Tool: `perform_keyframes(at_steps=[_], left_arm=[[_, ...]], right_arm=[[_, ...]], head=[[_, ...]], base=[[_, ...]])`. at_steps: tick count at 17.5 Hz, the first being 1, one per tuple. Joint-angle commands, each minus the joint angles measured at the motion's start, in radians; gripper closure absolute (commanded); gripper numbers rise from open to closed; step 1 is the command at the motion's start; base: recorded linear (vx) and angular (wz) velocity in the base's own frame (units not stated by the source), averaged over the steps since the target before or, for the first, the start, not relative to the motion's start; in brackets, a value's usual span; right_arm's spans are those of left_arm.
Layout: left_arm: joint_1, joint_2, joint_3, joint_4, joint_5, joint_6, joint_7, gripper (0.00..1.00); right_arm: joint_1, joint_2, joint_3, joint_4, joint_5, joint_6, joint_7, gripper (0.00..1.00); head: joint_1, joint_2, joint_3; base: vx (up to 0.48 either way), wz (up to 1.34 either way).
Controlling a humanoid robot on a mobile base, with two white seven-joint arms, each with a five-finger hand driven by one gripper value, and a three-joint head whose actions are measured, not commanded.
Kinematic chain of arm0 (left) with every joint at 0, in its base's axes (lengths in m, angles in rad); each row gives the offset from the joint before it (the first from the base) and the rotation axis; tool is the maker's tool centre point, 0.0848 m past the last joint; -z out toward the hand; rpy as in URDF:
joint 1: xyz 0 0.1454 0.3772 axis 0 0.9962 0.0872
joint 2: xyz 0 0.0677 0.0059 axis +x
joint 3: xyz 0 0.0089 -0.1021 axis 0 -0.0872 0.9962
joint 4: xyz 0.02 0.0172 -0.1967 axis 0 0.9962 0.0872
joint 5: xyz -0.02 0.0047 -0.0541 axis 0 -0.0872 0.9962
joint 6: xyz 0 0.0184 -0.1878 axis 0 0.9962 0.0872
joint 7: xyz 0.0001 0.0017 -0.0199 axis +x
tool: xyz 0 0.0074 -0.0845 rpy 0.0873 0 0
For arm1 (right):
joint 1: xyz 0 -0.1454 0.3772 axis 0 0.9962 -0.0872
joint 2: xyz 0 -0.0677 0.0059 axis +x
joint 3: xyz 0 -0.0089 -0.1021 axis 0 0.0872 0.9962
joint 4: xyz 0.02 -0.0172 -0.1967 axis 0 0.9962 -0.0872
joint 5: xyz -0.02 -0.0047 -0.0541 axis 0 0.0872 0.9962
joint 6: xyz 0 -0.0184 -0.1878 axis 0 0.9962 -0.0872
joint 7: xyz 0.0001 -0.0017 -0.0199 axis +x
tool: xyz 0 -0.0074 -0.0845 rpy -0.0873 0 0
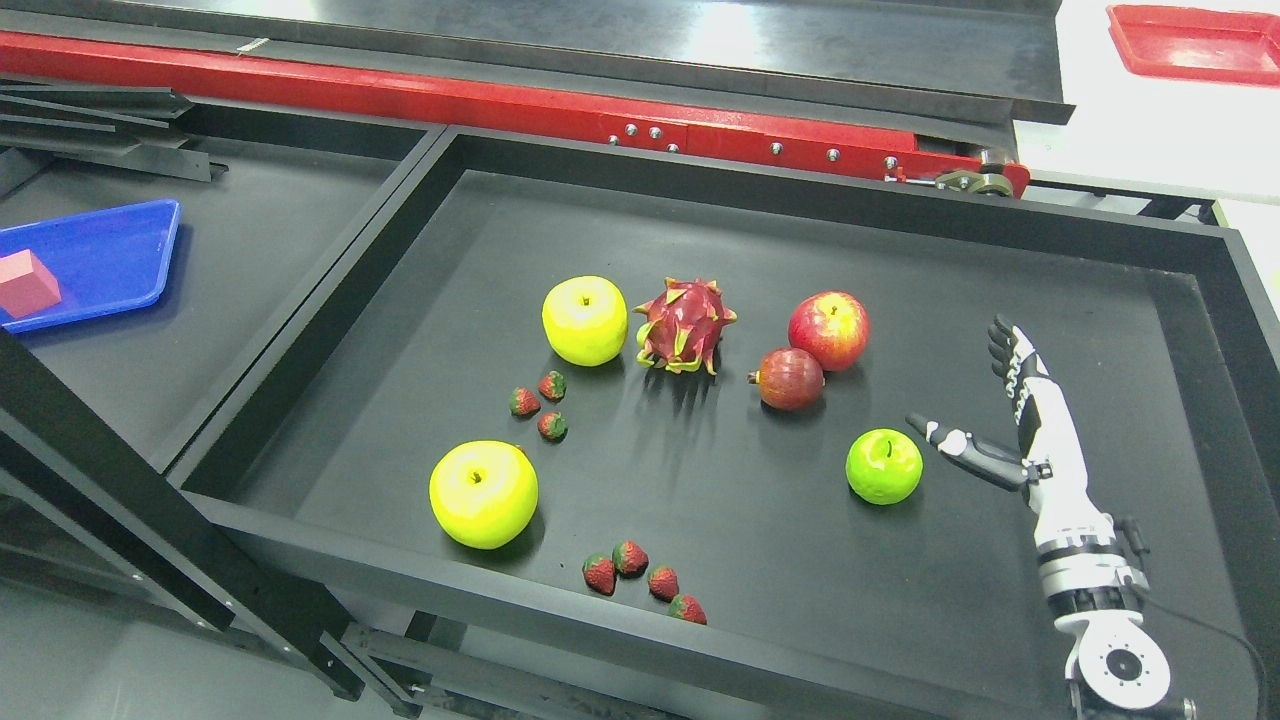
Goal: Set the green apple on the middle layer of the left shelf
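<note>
A small green apple (884, 466) lies on the black tray (760, 520), right of the middle. My right hand (975, 400) comes in from the lower right and is open, its fingers (1010, 355) pointing up and away. Its thumb (950, 440) reaches toward the apple and its tip ends just right of it, not touching. The hand holds nothing. My left hand is not in view.
Two yellow apples (585, 320) (483, 493), a dragon fruit (684, 326), a red apple (828, 330), a pomegranate (790, 379) and several strawberries (640, 575) lie on the tray. A blue tray (100, 260) with a pink block (28, 283) sits on the left surface.
</note>
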Motion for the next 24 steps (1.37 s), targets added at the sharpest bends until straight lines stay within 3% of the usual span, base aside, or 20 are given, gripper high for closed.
perform_keyframes(at_steps=[1, 6, 8, 12, 18, 24], left_arm=[[0.0, 0.017, 0.0, 0.0, 0.0, 0.002, -0.001, 0.0], [0.0, 0.017, 0.0, 0.0, 0.0, 0.002, 0.001, 0.0], [0.0, 0.017, 0.0, 0.0, 0.0, 0.002, 0.001, 0.0], [0.0, 0.017, 0.0, 0.0, 0.0, 0.002, -0.001, 0.0], [0.0, 0.017, 0.0, 0.0, 0.0, 0.001, -0.001, 0.0], [0.0, 0.017, 0.0, 0.0, 0.0, 0.002, 0.001, 0.0]], right_arm=[[0.063, -0.009, 0.027, -0.086, -0.142, -0.036, -0.058, 0.0], [0.074, -0.009, 0.041, -0.084, -0.246, -0.027, -0.079, 0.0], [0.074, -0.009, 0.111, -0.084, -0.251, -0.027, -0.091, 0.0], [0.116, -0.009, 0.131, -0.084, -0.256, -0.029, -0.145, 0.0], [0.143, -0.009, 0.165, -0.086, -0.257, -0.033, -0.137, 0.0], [0.163, -0.009, 0.196, -0.086, -0.256, 0.027, -0.063, 0.0]], head=[[0.0, 0.0, 0.0], [0.0, 0.0, 0.0], [0.0, 0.0, 0.0], [0.0, 0.0, 0.0], [0.0, 0.0, 0.0], [0.0, 0.0, 0.0]], base=[[0.0, 0.0], [0.0, 0.0], [0.0, 0.0], [0.0, 0.0], [0.0, 0.0], [0.0, 0.0]])
